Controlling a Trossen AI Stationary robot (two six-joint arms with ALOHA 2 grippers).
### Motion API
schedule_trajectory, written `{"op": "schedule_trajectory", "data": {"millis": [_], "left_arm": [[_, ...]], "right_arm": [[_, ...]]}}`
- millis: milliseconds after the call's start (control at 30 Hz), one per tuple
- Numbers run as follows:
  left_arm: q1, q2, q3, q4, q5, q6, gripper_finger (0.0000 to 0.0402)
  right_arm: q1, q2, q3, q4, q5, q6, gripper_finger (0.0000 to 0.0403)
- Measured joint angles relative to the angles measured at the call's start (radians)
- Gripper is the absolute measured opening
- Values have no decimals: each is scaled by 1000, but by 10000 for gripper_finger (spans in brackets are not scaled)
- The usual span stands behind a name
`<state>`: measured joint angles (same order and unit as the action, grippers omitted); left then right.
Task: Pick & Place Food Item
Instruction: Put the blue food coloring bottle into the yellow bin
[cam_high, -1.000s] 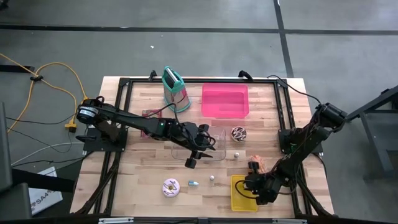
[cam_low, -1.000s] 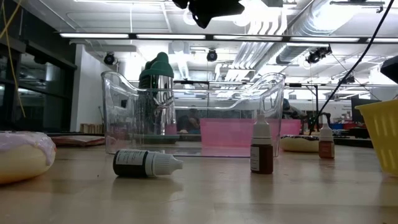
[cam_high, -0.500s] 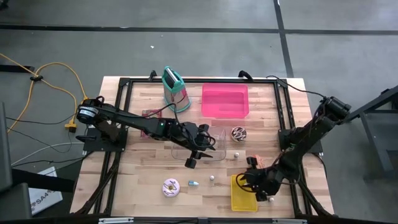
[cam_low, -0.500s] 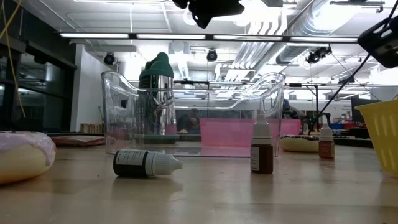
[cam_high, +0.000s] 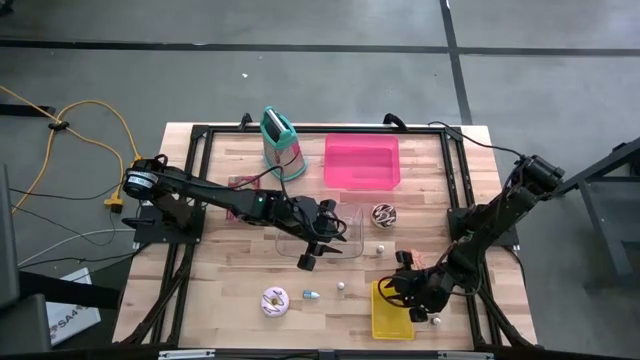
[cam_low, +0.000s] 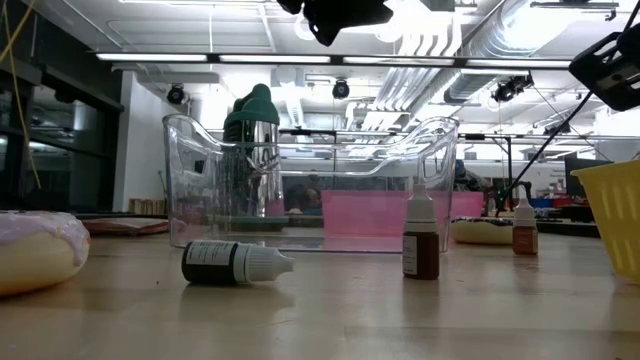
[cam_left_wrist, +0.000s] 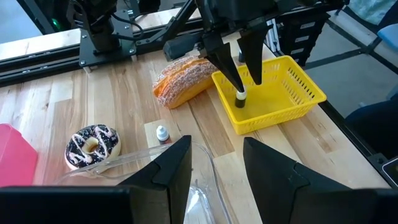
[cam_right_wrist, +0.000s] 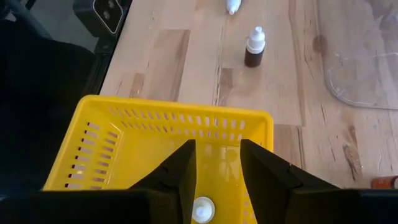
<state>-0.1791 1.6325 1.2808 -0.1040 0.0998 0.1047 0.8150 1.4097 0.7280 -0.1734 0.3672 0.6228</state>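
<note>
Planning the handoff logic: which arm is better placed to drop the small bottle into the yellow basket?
Right. The right gripper already hovers part open directly above the yellow basket. The left gripper hovers open over the clear tray, away from the basket.

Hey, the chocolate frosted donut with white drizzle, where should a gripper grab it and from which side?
Probably from straight above. The chocolate frosted donut with white drizzle lies flat on the wooden table, hole up, so one finger in the hole and one outside could pinch the ring. The side away from the clear plastic bin looks freer.
</note>
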Motion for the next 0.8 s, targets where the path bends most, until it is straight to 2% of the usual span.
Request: {"op": "schedule_trajectory", "data": {"millis": [300, 600, 800], "left_arm": [[0, 0, 0, 0, 0, 0, 141], [-1, 0, 0, 0, 0, -31, 141], [-14, 0, 0, -1, 0, -29, 141]], "right_arm": [[0, -12, 0, -4, 48, -3, 114], [-14, -144, 0, -25, 106, -44, 114], [-47, -211, 0, -85, 106, -46, 114]]}}
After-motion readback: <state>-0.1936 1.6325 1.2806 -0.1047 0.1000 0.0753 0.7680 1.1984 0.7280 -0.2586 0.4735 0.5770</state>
